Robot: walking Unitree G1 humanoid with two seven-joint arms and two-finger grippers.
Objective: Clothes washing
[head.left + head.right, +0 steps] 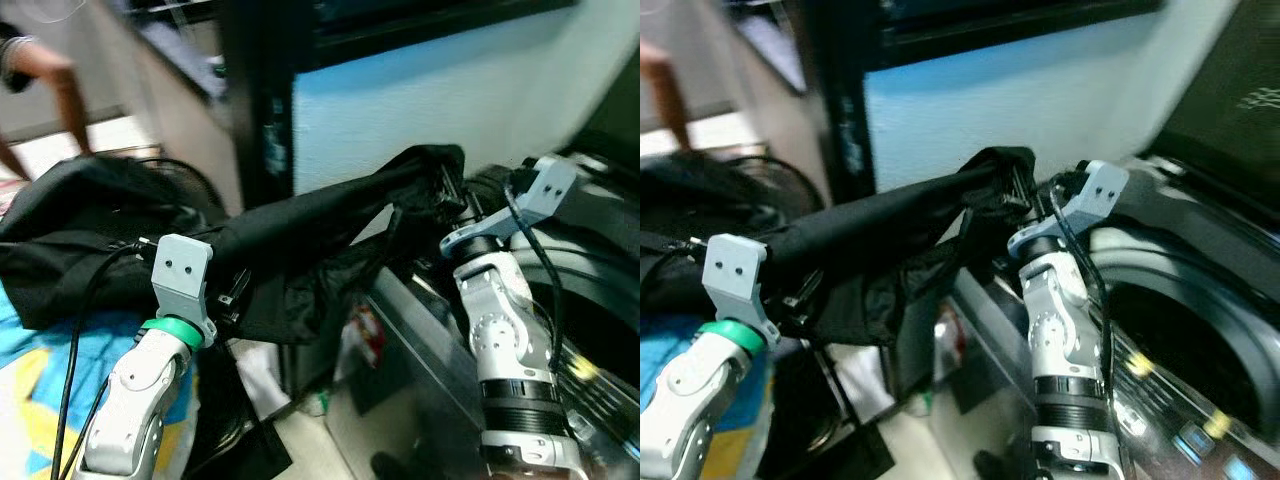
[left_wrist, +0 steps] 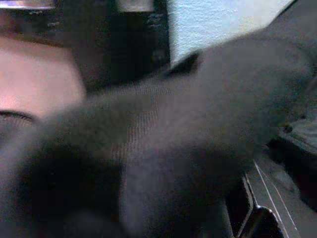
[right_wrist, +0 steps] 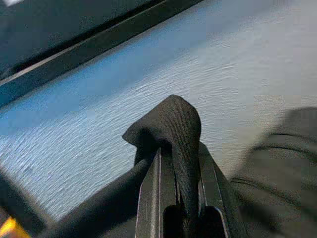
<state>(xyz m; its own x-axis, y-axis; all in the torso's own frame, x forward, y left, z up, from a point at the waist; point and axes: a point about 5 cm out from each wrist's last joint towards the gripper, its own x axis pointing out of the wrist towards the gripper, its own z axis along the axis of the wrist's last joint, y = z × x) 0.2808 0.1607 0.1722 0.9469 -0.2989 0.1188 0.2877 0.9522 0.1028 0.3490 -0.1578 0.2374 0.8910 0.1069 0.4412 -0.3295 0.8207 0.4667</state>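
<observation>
A black garment [image 1: 300, 215] stretches in a rolled band between my two grippers, with loose folds hanging below it. My right gripper [image 1: 450, 190] is raised by the white wall, next to the washing machine [image 1: 1180, 330]. In the right wrist view a fold of the cloth [image 3: 173, 119] is pinched between this gripper's fingers [image 3: 154, 173], so it is shut on the garment. My left gripper [image 1: 232, 285] is lower and to the left, buried in the garment and wide open. The left wrist view is blurred dark cloth [image 2: 163, 139] close to the lens.
The washing machine's dark round opening [image 1: 590, 300] lies to my right, below the right arm. More black cloth [image 1: 90, 200] is heaped at the left over a blue and yellow fabric [image 1: 40, 380]. A person's arm [image 1: 60, 85] shows at the top left. A dark post [image 1: 255, 100] stands ahead.
</observation>
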